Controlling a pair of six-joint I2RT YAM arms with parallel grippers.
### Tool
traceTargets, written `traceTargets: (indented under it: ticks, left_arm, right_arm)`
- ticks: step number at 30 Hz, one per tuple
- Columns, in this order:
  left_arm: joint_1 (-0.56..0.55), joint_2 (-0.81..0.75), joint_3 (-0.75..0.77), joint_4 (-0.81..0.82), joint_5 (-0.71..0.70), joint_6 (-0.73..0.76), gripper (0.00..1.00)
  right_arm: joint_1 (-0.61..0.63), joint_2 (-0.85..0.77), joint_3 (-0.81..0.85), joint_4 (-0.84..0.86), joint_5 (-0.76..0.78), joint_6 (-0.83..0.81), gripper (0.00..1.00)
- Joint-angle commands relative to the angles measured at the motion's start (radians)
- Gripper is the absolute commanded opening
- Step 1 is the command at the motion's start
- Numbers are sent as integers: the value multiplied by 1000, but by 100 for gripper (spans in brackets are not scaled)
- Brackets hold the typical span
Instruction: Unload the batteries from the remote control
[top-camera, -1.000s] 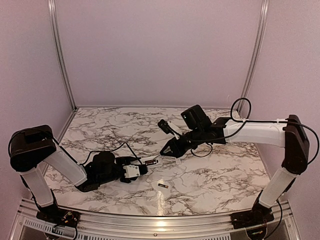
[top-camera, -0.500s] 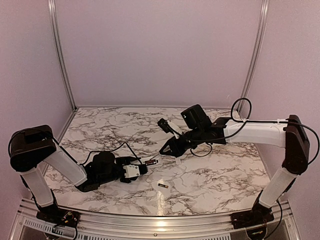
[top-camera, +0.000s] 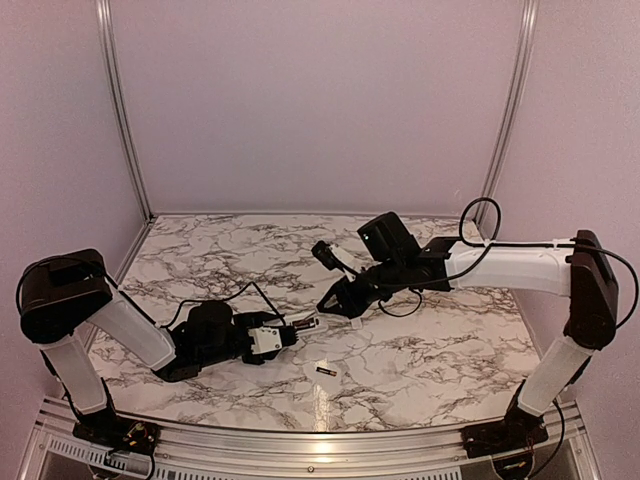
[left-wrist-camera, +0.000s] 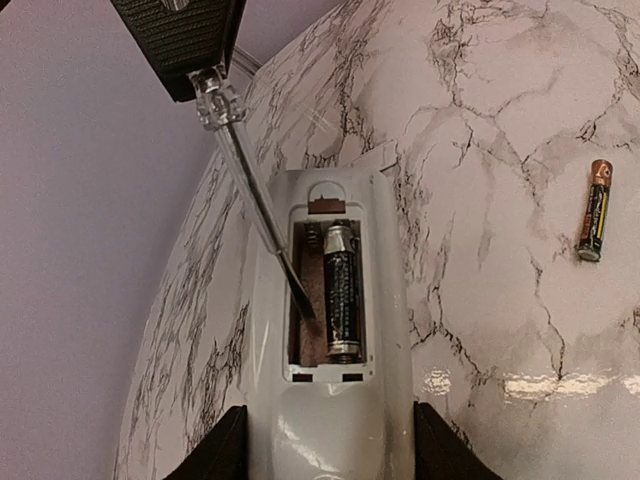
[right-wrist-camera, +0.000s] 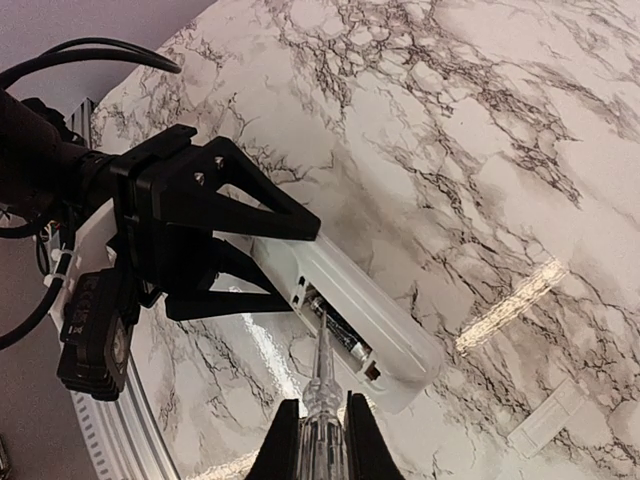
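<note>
My left gripper (left-wrist-camera: 330, 455) is shut on the white remote control (left-wrist-camera: 335, 400), with its open dark recess facing up. One battery (left-wrist-camera: 341, 290) lies in the right slot of the recess; the left slot is empty. The other battery (left-wrist-camera: 594, 210) lies loose on the marble, also in the top view (top-camera: 325, 371). My right gripper (right-wrist-camera: 322, 445) is shut on a thin clear-handled screwdriver (right-wrist-camera: 322, 385). Its tip (left-wrist-camera: 305, 300) rests in the empty slot beside the seated battery (right-wrist-camera: 340, 330). In the top view both grippers (top-camera: 285, 335) (top-camera: 335, 297) meet at the remote (top-camera: 305, 324).
A small white flat cover piece (right-wrist-camera: 545, 418) lies on the marble table (top-camera: 430, 350) just right of the remote. A black cable (top-camera: 395, 305) loops under the right arm. Pink walls and metal rails (top-camera: 120, 110) bound the table.
My right gripper has shifted slightly left and nearer to the remote with the screwdriver. My left gripper still holds the remote in nearly the same place. The loose battery has not moved.
</note>
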Motion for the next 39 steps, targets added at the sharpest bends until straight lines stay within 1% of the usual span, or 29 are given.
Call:
traceTargets:
  ticks: [1, 6, 19, 32, 39]
  left_arm:
    - [4, -7, 20, -16, 25, -18, 0]
    - [4, -15, 16, -18, 33, -17, 0]
    - [4, -17, 10, -14, 41, -3, 0]
    - [1, -24, -30, 59, 6, 48, 0]
    - [-4, -8, -43, 106, -17, 85, 0]
  right_arm:
    - [12, 14, 10, -26, 41, -20, 0]
    - [15, 26, 20, -60, 79, -40, 0]
    - [32, 75, 71, -117, 108, -61, 0]
    - [33, 161, 170, -226, 99, -49, 0]
    - [29, 192, 174, -217, 102, -38, 0]
